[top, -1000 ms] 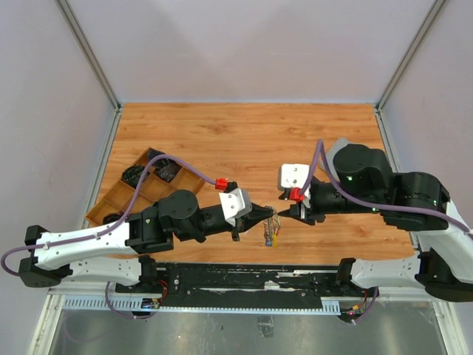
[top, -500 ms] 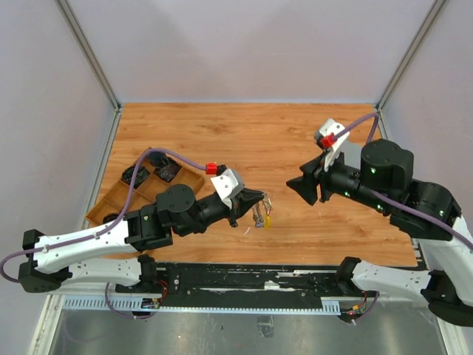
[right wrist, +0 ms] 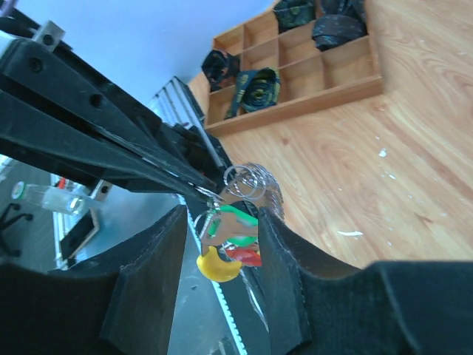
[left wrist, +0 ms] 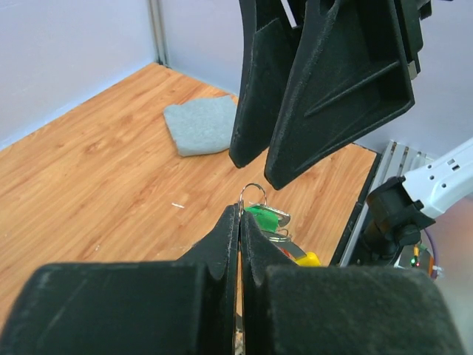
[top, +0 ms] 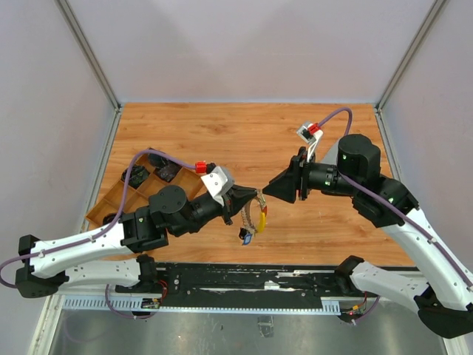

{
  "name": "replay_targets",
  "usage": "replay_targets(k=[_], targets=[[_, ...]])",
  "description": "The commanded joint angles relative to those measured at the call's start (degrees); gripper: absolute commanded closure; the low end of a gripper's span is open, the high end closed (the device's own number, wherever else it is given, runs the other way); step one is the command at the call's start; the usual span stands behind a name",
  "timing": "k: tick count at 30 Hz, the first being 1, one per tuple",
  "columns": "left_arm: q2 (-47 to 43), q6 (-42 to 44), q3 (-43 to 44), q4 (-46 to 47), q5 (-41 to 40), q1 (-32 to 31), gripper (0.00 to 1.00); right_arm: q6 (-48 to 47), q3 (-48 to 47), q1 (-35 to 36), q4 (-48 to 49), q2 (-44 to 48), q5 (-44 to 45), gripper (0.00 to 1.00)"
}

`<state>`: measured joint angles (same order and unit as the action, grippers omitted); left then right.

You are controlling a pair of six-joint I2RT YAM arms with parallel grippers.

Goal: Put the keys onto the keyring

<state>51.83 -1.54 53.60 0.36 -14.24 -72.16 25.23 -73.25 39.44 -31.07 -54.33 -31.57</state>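
L pincer (top: 254, 198) clamps keyring (left wrist: 253, 194), arm raised mid-air; R pincer (top: 270, 191) part-open, just short of dangling keys (right wrist: 230, 235).

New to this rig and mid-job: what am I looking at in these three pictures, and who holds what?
Two robot arms work over a wooden table. One picture looks down from behind them; the others come from a camera on each wrist. The left tool is pinched shut on the keyring, coloured keys dangling. The right tool faces it, jaws open just short of the keys. A compartment tray and a grey cloth lie on the table.
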Motion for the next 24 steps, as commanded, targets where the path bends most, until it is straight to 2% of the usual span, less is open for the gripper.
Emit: replay_targets(k=[1, 4, 12, 14, 18, 24], targets=[[-1.33, -0.09, 0.38, 5.01, -0.07, 0.26, 1.0, 5.13, 1.72, -0.96, 7.46, 0.88, -5.24, 0.57], [-1.45, 0.18, 0.53, 5.05, 0.29, 0.27, 1.0, 5.27, 1.96, -0.95, 7.76, 0.64, -5.2, 0.6], [-1.71, 0.37, 0.54, 5.35, 0.31, 0.26, 0.99, 5.41, 2.26, -0.94, 7.75, 0.27, -5.93, 0.78], [-1.65, 0.39, 0.53, 5.37, 0.46, 0.27, 0.99, 5.48, 2.52, -0.96, 7.7, 0.35, -5.96, 0.78], [-1.88, 0.43, 0.54, 5.36, 0.7, 0.27, 1.0, 5.18, 2.92, -0.95, 6.93, 0.27, -5.62, 0.69], [-2.33, 0.54, 0.37, 5.33, 0.7, 0.27, 1.0, 5.09, 3.13, -0.94, 6.76, -0.06, -6.18, 0.71]])
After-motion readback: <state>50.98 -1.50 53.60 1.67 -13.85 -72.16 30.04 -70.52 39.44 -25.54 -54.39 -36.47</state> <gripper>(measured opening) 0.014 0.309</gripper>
